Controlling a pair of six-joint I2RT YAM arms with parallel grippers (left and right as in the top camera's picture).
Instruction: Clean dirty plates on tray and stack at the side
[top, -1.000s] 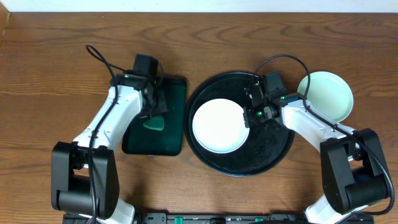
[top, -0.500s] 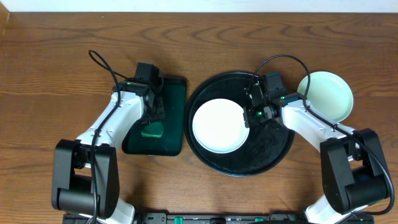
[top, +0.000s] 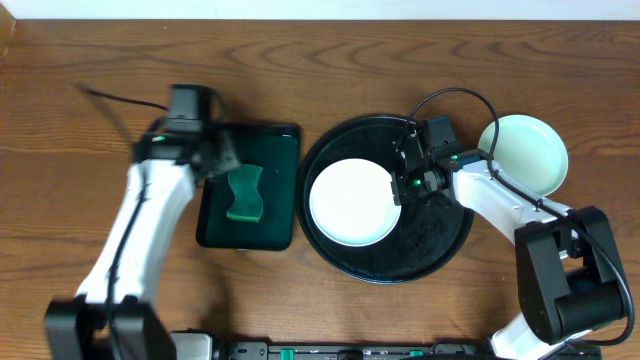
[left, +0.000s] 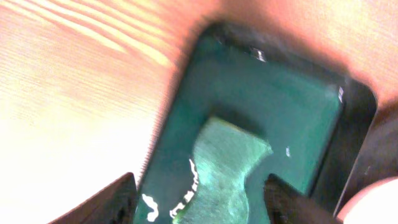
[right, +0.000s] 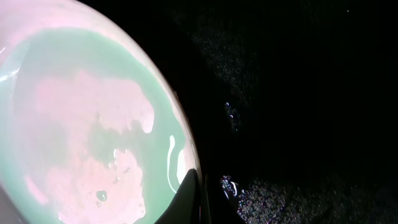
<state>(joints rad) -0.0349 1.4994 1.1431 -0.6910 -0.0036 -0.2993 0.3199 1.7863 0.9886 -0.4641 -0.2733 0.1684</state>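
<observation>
We note plate on tray, left of centre. Second plate on table, just beside tray's right rear. Small tray just left of tray; sponge in it.

A wooden bench with a strong brown grain fills the scene. Left of its middle lies a dark green rectangular tray with rounded corners and a glossy surface. A green sponge, pinched in at the sides, lies flat inside it, near the tray's middle and clear of its rim.
</observation>
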